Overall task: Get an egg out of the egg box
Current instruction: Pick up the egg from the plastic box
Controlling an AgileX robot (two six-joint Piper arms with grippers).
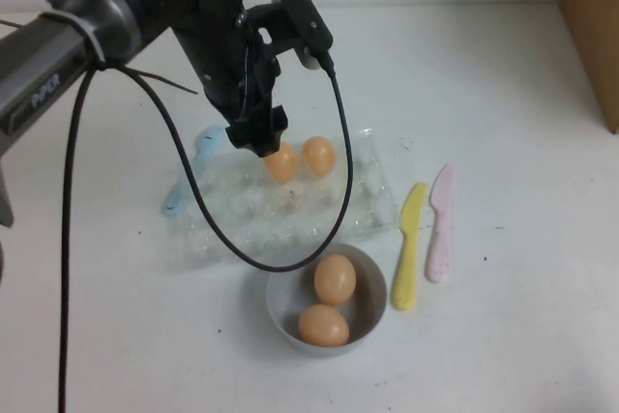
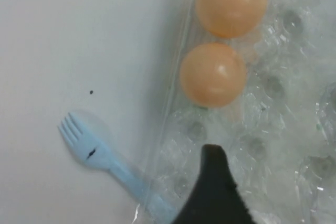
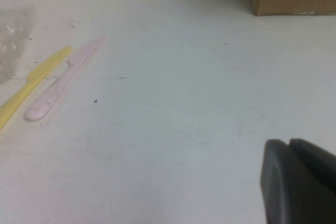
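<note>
Your left gripper (image 1: 259, 137) hangs over the egg box (image 1: 242, 215), right beside the egg (image 1: 282, 162) at its 5 o'clock. Its fingers are apart. Another egg (image 1: 318, 155) sits at 3 o'clock of it. Your right gripper (image 3: 299, 182) hovers over the bare counter (image 3: 173, 103), fingers together.

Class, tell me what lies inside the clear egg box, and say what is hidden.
Two eggs sit in the egg box at its far row. The left gripper covers part of one egg and the cups beneath. The right gripper is away over bare table.
</note>
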